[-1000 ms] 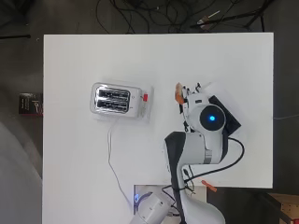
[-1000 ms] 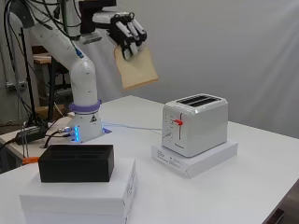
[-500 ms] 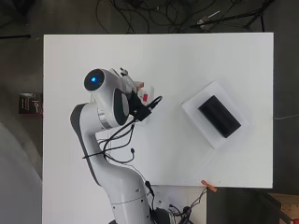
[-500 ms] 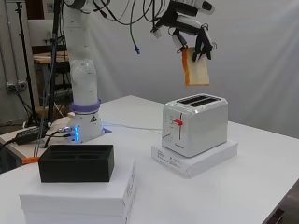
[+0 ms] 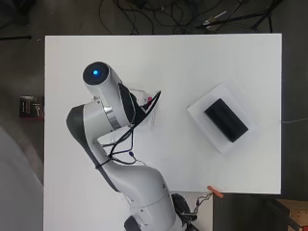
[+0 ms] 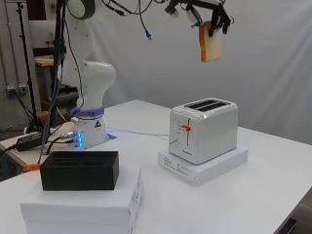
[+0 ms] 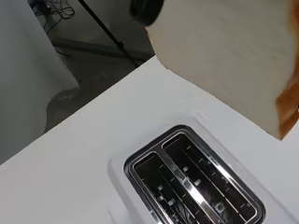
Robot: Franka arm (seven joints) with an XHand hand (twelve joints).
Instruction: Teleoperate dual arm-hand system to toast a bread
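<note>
Though overhead, toaster [image 6: 204, 129] perhaps arm-hidden.

**Bread above the toaster**

My hand [image 6: 204, 10] holds the bread slice [image 6: 210, 45] hanging upright, well above the toaster [image 6: 204, 127], whose two slots [image 7: 194, 186] lie open straight below me. The toaster stands on a flat box [image 6: 204, 165]. Far off to one side of me, a block [image 6: 79, 169] sits on another box [image 6: 83, 207].

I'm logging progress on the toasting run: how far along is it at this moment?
Done: the hand is shut on the bread slice and has it raised. In hand: the slice hangs well above the toaster, apart from it. Left: both slots look empty, so the slice must go in, and the red lever has yet to be pressed.
</note>
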